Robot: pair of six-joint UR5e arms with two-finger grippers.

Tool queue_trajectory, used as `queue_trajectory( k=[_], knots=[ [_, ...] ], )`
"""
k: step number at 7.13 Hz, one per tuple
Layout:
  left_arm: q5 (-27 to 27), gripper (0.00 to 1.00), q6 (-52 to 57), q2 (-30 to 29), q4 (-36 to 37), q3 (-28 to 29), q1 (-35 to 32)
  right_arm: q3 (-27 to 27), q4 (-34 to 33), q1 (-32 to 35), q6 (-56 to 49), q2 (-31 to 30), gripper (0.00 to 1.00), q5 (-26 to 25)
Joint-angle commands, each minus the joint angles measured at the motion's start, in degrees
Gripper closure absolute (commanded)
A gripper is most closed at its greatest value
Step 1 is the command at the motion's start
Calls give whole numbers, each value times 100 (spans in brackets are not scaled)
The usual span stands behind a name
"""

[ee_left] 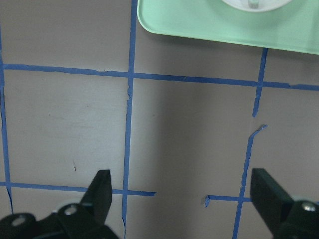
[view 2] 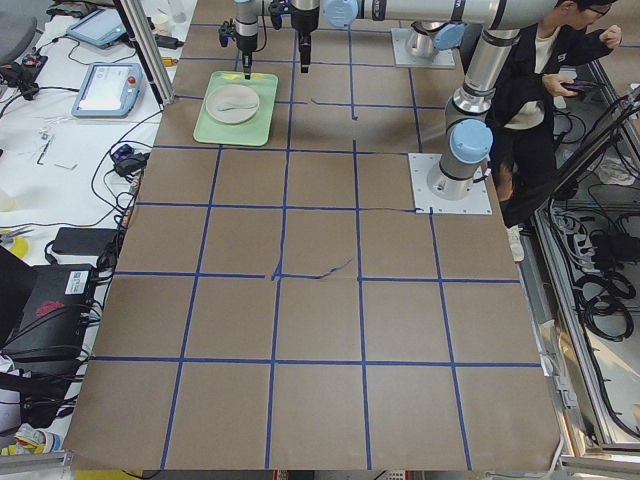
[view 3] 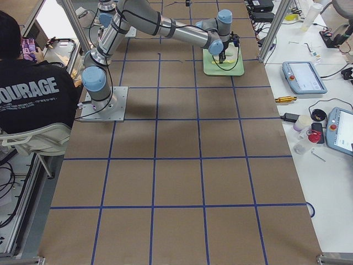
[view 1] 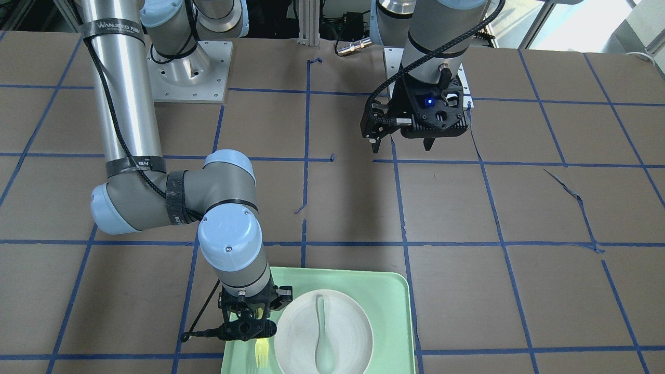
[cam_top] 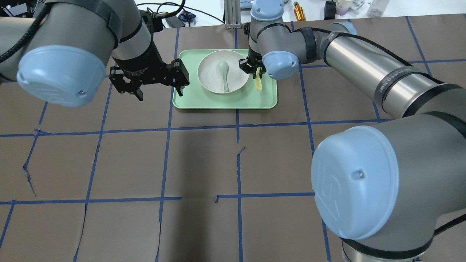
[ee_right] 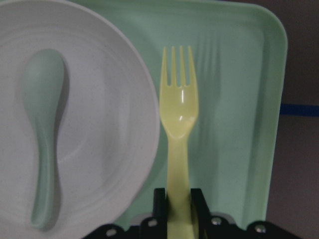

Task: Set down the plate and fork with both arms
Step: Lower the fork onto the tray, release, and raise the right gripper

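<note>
The white plate (cam_top: 211, 78) lies in the pale green tray (cam_top: 225, 102) at the table's far middle, with a grey-green spoon (cam_top: 224, 74) in it. My right gripper (cam_top: 255, 71) is shut on the handle of the yellow fork (cam_top: 258, 84), just right of the plate and over the tray. In the right wrist view the fork (ee_right: 179, 114) points away between the shut fingers, beside the plate (ee_right: 99, 124). I cannot tell whether it touches the tray. My left gripper (cam_top: 160, 95) is open and empty, hovering high above the bare table, short of the tray.
The brown table is marked with a blue tape grid. The left wrist view shows the tray's near edge (ee_left: 209, 25) ahead of the open left gripper (ee_left: 184, 199). A person (view 3: 33, 94) sits by the robot's base. Tablets (view 3: 300, 77) lie on a side bench.
</note>
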Motion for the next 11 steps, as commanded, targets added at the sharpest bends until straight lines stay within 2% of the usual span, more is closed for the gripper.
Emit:
queue_trajectory(
  k=[1,2,3,4,7,8,9,10,11],
  knots=[
    [0,0,-7,-20,0,-7,0,129,-273,-42,-8,180,74,-5],
    [0,0,-7,-12,0,-7,0,137,-292,-42,-7,216,57,48],
    [0,0,-7,-12,0,-7,0,138,-274,-42,-51,130,1,31],
    [0,0,-7,-3,0,-7,0,146,-153,-42,-112,-132,0,-22],
    [0,0,-7,6,0,-7,0,190,2153,-341,-377,-2036,0,-13],
    [0,0,2,15,0,-15,0,251,2674,-350,-298,-2512,0,-39],
    [0,0,2,15,0,-15,0,582,2740,-350,-271,-3004,0,-48],
    [9,0,-7,24,-9,-24,0,1204,2653,-385,-271,-3627,0,-49],
    [17,0,2,67,-9,-16,0,1636,2609,-385,-289,-3981,0,-179]
  ],
)
